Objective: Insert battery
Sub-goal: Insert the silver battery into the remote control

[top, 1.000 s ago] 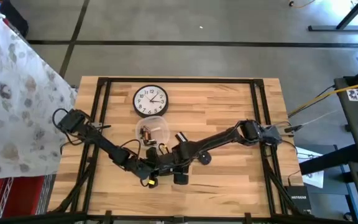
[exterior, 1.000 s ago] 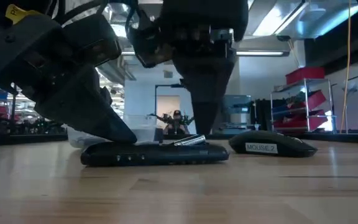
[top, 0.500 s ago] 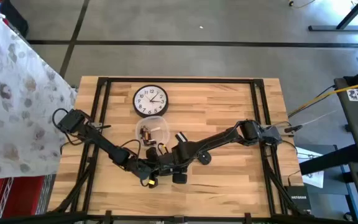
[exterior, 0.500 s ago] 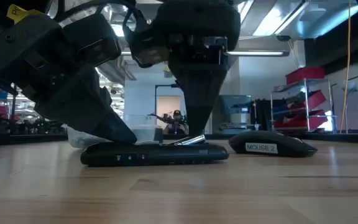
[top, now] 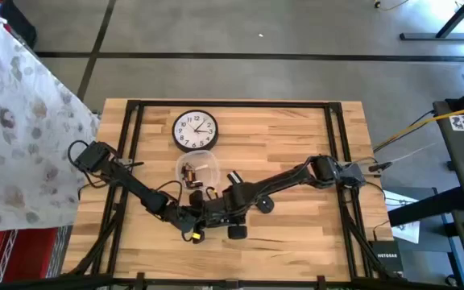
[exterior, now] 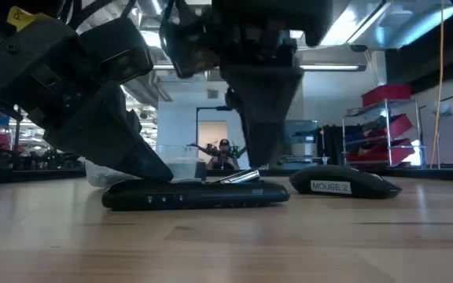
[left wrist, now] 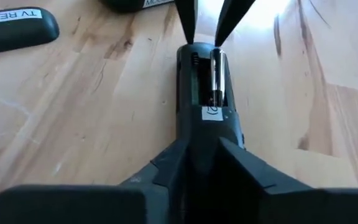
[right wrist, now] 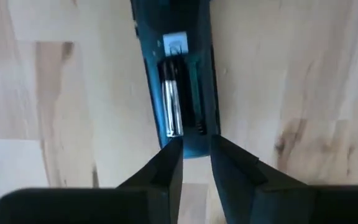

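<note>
A black remote [exterior: 195, 194] lies back-up on the table with its battery bay open. A silver battery [left wrist: 216, 74] lies in the bay, tilted, with one end [exterior: 246, 176] raised above the remote. My left gripper [left wrist: 204, 149] rests on top of one end of the remote. My right gripper [right wrist: 196, 149] hangs over the other end, fingers [left wrist: 188, 18] pointing down and a narrow gap apart, just by the battery's raised end. I cannot tell whether it touches the battery. My left gripper holds the remote's end [left wrist: 205, 134] down with its two fingers, both on top. The fingers slant down from the table's left and lie along the remote [exterior: 144, 177]. The remote lies flat on the table.
A wall clock [top: 195, 130] lies at the far side, and a clear bowl of batteries [top: 196, 171] sits just behind the arms. A black mouse [exterior: 344, 182] lies right of the remote. A second remote labelled TV [left wrist: 11, 28] lies nearby.
My right gripper has shifted a little toward the table's right edge above the remote's end. The remote and the tilted battery have stayed where they were.
</note>
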Robot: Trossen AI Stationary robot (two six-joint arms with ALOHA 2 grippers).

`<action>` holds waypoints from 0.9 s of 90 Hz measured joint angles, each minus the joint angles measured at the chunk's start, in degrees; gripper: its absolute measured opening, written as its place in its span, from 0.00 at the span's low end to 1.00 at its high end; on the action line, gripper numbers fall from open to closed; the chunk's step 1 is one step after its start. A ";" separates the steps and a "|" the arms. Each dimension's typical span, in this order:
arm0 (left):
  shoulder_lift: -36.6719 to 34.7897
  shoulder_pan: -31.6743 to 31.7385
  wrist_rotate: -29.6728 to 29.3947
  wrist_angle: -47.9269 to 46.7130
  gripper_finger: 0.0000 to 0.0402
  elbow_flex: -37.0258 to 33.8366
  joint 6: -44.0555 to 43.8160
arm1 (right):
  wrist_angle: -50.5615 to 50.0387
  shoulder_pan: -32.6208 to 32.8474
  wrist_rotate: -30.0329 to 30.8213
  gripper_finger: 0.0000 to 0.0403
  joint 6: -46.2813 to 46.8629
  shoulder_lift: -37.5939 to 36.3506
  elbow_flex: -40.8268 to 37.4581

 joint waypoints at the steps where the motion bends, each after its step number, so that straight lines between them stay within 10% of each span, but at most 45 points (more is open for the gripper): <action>1: 0.00 0.00 0.00 0.00 0.19 0.00 0.00 | 0.20 0.01 -0.14 0.17 0.03 0.00 -0.10; 81: 0.02 -0.02 -0.02 0.03 0.19 0.00 -0.09 | 3.91 1.89 1.20 0.03 -2.29 0.00 -0.27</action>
